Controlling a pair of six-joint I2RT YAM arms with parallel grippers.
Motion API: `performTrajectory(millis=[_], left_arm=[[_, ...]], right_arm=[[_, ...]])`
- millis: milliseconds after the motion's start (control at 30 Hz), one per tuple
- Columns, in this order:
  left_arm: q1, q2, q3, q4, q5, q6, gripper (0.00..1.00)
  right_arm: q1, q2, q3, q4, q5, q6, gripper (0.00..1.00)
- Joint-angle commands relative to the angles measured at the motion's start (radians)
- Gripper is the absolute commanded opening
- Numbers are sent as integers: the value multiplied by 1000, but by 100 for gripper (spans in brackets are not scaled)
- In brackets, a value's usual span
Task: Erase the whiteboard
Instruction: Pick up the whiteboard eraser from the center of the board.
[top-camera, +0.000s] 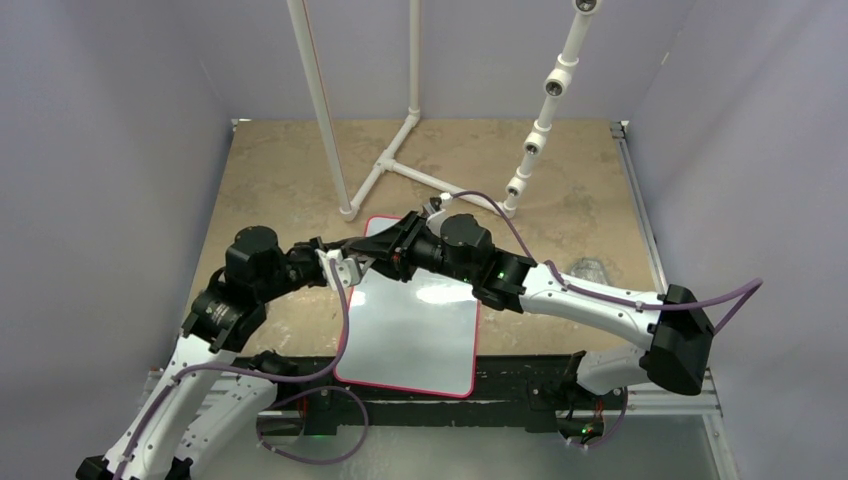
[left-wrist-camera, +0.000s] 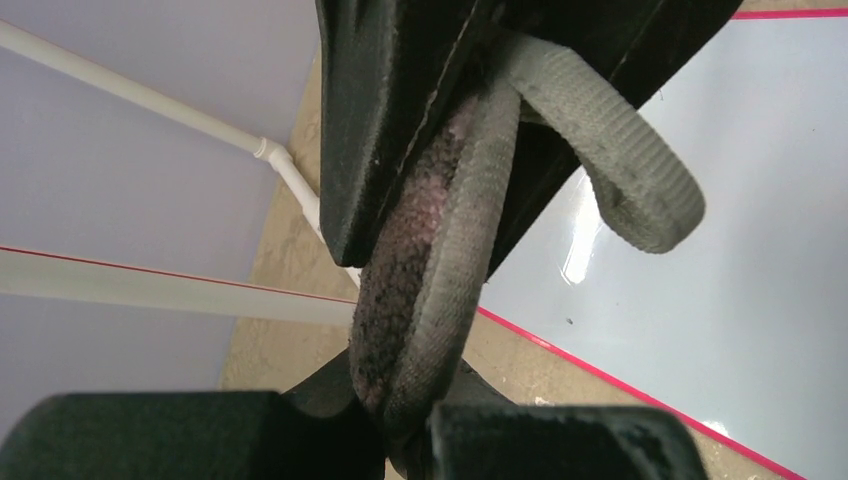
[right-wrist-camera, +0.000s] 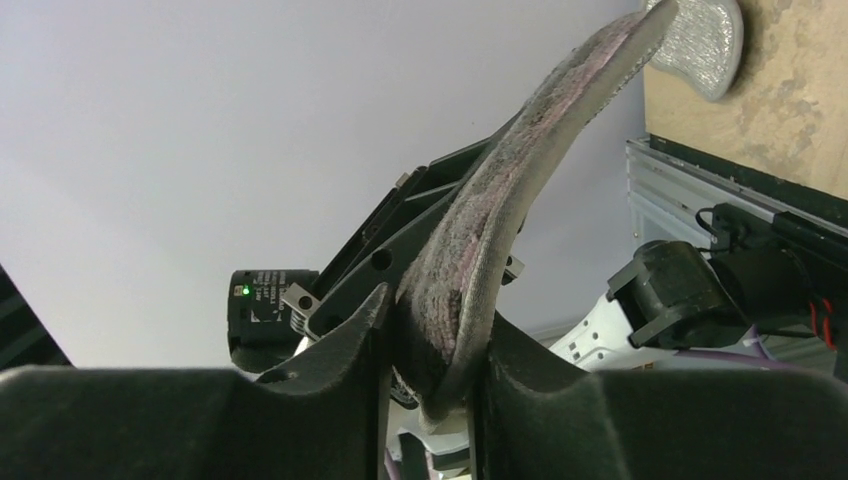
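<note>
The whiteboard (top-camera: 410, 330) lies flat in the middle of the table, glossy white with a thin red border, and no writing shows on it. It also shows in the left wrist view (left-wrist-camera: 720, 280). My two grippers meet above its far left corner. My left gripper (top-camera: 352, 262) and my right gripper (top-camera: 392, 245) are both shut on the same eraser pad, a dark fuzzy pad (left-wrist-camera: 420, 260) with a grey strap (left-wrist-camera: 620, 150). The right wrist view shows the pad (right-wrist-camera: 500, 220) pinched between my right fingers (right-wrist-camera: 360, 340).
White PVC pipe frames (top-camera: 385, 165) stand on the table behind the board. A small grey-silver wrinkly pad (top-camera: 590, 268) lies on the table to the right of the board and shows in the right wrist view (right-wrist-camera: 700, 40). Grey walls close three sides.
</note>
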Motion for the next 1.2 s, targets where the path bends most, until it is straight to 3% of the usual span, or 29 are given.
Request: performTrajectory(millis=[0, 67, 100, 133, 167, 333, 467, 500, 600, 633, 767, 1000, 1167], left_arm=[[2, 11, 3, 5, -5, 25, 0], [2, 16, 4, 6, -3, 18, 0], [2, 21, 5, 1, -1, 12, 0], [2, 29, 8, -10, 1, 9, 0], [2, 38, 12, -22, 0, -1, 0], [2, 108, 54, -128, 27, -67, 4], [2, 163, 100, -262, 163, -113, 8], [2, 175, 111, -299, 196, -118, 18], [2, 211, 144, -358, 225, -156, 68], [1, 219, 154, -362, 217, -173, 72], [2, 236, 185, -371, 195, -225, 77], [2, 274, 213, -357, 118, -292, 82], [2, 390, 226, -355, 32, -328, 82]], right_arm=[[7, -20, 1, 62, -22, -2, 29], [7, -7, 3, 74, -29, -5, 23], [7, -2, 3, 74, -34, -8, 16], [7, 1, 0, 69, -40, -10, 3], [7, -1, -3, 56, -42, -9, 0], [0, -68, -1, -131, 71, -37, 0], [-5, -171, -43, -308, 178, -71, 0], [-5, -192, -53, -358, 190, -84, 0], [-5, -249, -81, -530, 189, -119, 0], [-5, -268, -93, -582, 176, -126, 0], [-9, -317, -112, -843, 103, -182, 0], [-20, -297, 52, -1281, 115, -314, 0], [-155, -131, 109, -1352, 124, -542, 0]])
